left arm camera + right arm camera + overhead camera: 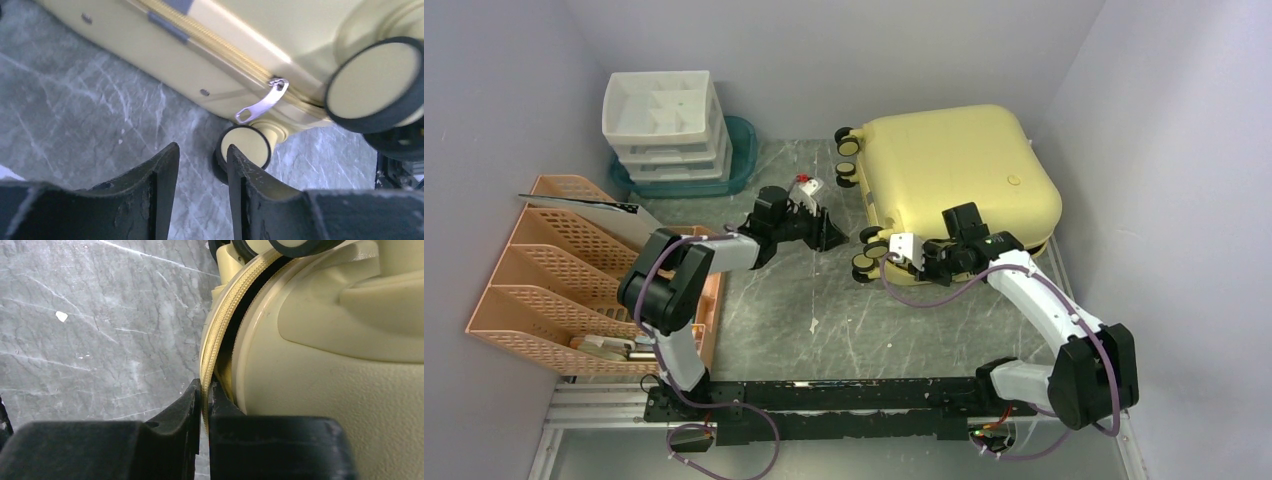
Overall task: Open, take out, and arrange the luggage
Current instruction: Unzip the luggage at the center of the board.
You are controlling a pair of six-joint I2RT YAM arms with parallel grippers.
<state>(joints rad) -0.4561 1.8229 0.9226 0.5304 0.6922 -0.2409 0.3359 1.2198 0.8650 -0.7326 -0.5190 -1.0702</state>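
Note:
The luggage (954,180), a pale yellow hard-shell suitcase, lies flat at the back right with its wheels (862,262) facing left. My right gripper (916,264) is at its front left corner. In the right wrist view it (205,387) is shut on the yellow zipper strip (220,325), and a dark gap shows between the strip and the shell (320,385). My left gripper (834,238) is open and empty, just left of the wheels. In the left wrist view it (202,152) points at a lower wheel (247,142), below the silver zipper pull (262,102).
A white drawer unit (664,125) stands on a teal tray (744,150) at the back left. An orange file rack (554,270) fills the left side. Grey walls close in on the left, the back and the right. The marble tabletop (824,320) lies between the arms.

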